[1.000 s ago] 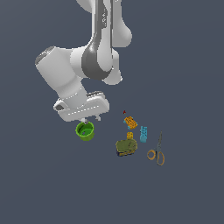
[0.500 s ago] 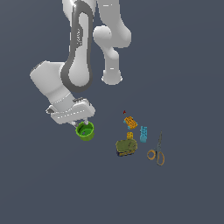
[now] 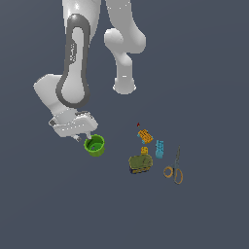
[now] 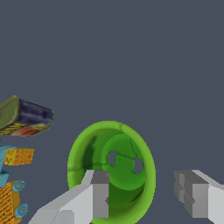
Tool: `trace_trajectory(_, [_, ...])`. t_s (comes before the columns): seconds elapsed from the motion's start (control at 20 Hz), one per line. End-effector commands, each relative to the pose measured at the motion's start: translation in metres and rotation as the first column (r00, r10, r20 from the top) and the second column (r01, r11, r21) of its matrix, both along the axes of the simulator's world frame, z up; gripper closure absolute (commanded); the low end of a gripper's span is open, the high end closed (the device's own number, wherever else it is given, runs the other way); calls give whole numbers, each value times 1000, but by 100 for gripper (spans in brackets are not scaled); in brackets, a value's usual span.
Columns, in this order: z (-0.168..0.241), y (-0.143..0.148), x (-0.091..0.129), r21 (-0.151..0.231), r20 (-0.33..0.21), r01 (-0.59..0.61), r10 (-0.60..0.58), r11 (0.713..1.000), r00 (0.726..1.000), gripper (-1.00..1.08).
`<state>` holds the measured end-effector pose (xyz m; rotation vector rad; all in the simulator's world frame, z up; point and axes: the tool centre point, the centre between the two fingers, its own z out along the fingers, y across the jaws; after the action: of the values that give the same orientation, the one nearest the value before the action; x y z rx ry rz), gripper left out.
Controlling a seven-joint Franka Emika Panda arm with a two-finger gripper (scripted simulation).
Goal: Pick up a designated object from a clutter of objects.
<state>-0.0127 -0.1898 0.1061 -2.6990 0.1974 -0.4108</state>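
Observation:
The designated object, a bright green round cup (image 3: 95, 145), stands upright on the dark floor at the exterior view's left, apart from the clutter of objects. My gripper (image 3: 81, 138) sits low at the cup's left rim. In the wrist view the cup (image 4: 118, 166) shows its darker green inside. The gripper (image 4: 146, 192) is open. One finger (image 4: 98, 192) hovers above the cup's opening and the other finger (image 4: 192, 192) hovers out past its rim. Part of the cup's wall lies below the space between them, with a gap to the outer finger.
The clutter lies to the exterior view's right: an orange brick (image 3: 144, 134), a smaller orange brick (image 3: 144, 150), a light blue brick (image 3: 159, 149), an olive-green lump (image 3: 139, 163), scissors (image 3: 175, 168) and a tiny red bit (image 3: 138, 124). The robot base (image 3: 124, 87) stands behind.
The arm swung toward the exterior view's left and the gripper dropped slightly beside the cup. The cup and the clutter have stayed in place.

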Motion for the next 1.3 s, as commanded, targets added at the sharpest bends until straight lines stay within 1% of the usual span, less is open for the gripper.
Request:
trace_trajectory(0.0, [-5,-5,-3,-1,6,10,-10,1000,1000,-20])
trace_trajectory(0.35, [-8,-9,-5,-1,8,17,-17,1000,1000,-20])
trace_trajectory(0.95, [-32,1,2,-1,8,18,-18,1000,1000,-20])
trace_trajectory(1.0, [-32,1,2,-1,8,18,-18,1000,1000,108])
trace_trajectory(1.25, [-32,1,2,-1,8,18,-18,1000,1000,108])
